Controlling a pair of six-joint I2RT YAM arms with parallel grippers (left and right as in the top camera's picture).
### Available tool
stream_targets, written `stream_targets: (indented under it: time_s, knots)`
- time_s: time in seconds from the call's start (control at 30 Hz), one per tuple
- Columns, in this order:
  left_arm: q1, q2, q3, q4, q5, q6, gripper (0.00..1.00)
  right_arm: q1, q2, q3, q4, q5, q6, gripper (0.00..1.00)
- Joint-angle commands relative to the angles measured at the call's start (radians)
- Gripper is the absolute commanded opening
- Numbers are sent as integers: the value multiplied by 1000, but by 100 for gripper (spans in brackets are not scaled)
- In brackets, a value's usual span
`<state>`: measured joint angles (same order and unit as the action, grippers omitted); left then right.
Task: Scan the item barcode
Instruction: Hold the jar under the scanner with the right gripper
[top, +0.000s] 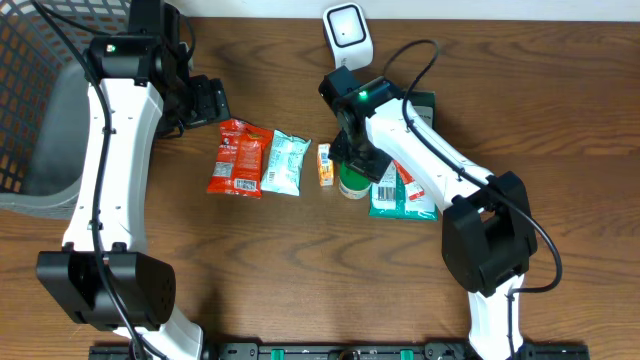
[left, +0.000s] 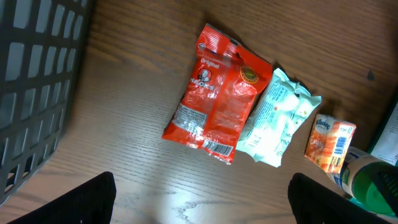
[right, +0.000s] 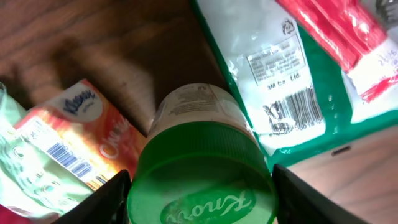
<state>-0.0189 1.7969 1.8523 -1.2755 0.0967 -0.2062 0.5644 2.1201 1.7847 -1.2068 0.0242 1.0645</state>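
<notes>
Between the right gripper's (right: 200, 198) fingers (right: 102, 200) stands the bottle (right: 194, 104), fingers at 9 and 3 o'clock of its cap (right: 199, 174), half apart; clamped or merely touching, I cannot tell. Wide apart, the left gripper (left: 202, 200) holds nothing.

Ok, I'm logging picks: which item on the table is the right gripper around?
The green-lidded jar: it alone stands upright, its lid between the fingers of the right gripper; the rest lie flat.

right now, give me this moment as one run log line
step: pick item | right gripper: jaws either side of green-lidded jar, grip unclear | left gripper: open, empty | scan: not yet done
</notes>
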Motion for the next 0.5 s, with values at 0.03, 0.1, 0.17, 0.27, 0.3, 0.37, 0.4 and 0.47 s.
stream_targets:
  time_s: [0.03,0.1,0.17,0.27,0.3,0.37,0.4,0.47]
  knots:
    - [2,2,-1,-2,-19,2,89,0,6,-7,1,35,-116,57]
    - [2,2,-1,-2,-19,2,89,-1,6,-7,3,35,-116,61]
    - [2,2,-1,-2,-19,2,89,-2,6,-7,0,26,-116,66]
    - [2,2,-1,-2,-19,2,89,-2,6,-7,0,-56,-113,91]
    - [2,2,-1,-2,-19,2,89,-2,6,-7,0,-90,-100,99]
    - [2,2,-1,-2,-19,2,89,-2,6,-7,-1,-138,-81,98]
    - [2,2,-1,-2,-19,2,89,-2,6,-7,-2,-149,-69,98]
    - [2,2,-1,-2,-19,2,89,0,6,-7,-5,-153,-24,96]
